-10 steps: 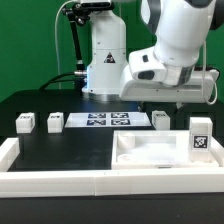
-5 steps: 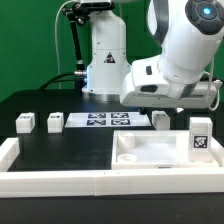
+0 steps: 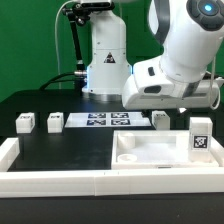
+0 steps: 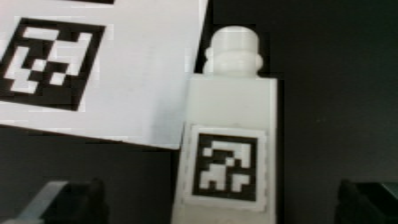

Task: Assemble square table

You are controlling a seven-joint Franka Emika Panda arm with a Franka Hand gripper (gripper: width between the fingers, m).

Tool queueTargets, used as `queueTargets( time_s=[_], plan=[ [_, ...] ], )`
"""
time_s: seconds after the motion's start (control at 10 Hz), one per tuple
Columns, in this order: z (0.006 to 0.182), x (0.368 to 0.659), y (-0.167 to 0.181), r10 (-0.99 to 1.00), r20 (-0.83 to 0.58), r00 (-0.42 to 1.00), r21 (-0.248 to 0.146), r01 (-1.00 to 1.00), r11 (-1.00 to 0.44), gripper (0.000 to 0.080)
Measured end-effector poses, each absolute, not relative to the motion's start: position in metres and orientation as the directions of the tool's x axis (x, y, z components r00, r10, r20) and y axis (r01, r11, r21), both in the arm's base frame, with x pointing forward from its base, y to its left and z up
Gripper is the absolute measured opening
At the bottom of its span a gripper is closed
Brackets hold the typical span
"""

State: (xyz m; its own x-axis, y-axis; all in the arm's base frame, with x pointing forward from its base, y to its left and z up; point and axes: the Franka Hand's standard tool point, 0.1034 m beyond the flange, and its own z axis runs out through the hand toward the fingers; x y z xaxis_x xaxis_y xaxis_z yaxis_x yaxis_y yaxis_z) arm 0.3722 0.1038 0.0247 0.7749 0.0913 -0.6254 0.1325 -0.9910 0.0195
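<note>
Exterior view first. The black surface (image 3: 70, 145) has a long white L-shaped rail (image 3: 60, 181) running along its front edge and turning up the edge on the exterior view's left. The square table's panel (image 3: 150, 156) lies rim-up by the front edge, toward the corner on the exterior view's right. Legs are scattered:

- Two legs (image 3: 25, 122) (image 3: 56, 122) sit side by side, a little apart, near the edge on the exterior view's left.
- A third leg (image 3: 161, 119) lies just beside the end of the marker board (image 3: 105, 121), which sits mid-surface toward the back edge.
- A fourth leg (image 3: 199, 136) stands upright by the edge on the exterior view's right, at the panel's front right corner. I can't tell if it's on the panel or just beside it.

The arm (image 3: 172, 75) hangs right over that third leg, but the leg still shows below the hand.

The wrist view shows it closer. The hand (image 4: 217, 205) is spread wide, with the fingertips (image 4: 68, 200) showing on either side of the third leg (image 4: 228, 120), clear of it, so it's got hold of nothing. The leg lies flat on the surface, tag facing up and its rounded peg end pointing away from the hand. One long side of it runs along the edge of the marker board (image 4: 134, 95). Whether they actually touch I can't tell, the picture's pretty soft.
</note>
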Motion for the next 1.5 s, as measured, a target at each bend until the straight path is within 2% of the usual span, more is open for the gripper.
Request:
queueTargets(
  time_s=[0.5, 0.7, 1.3, 1.4, 1.5],
  plan=[
    [0.019, 0.367, 0.102, 0.091, -0.625, 0.776, 0.023, 0.134, -0.991, 0.0649],
    [0.020, 0.359, 0.102, 0.062, -0.728, 0.682, 0.036, 0.129, -0.991, 0.0649],
    [0.011, 0.359, 0.101, 0.057, -0.743, 0.667, 0.041, 0.132, -0.990, 0.0649],
    [0.010, 0.358, 0.100, 0.057, -0.745, 0.665, 0.042, 0.132, -0.990, 0.0550],
    [0.010, 0.358, 0.100, 0.057, -0.745, 0.665, 0.042, 0.132, -0.990, 0.0550]
  ],
)
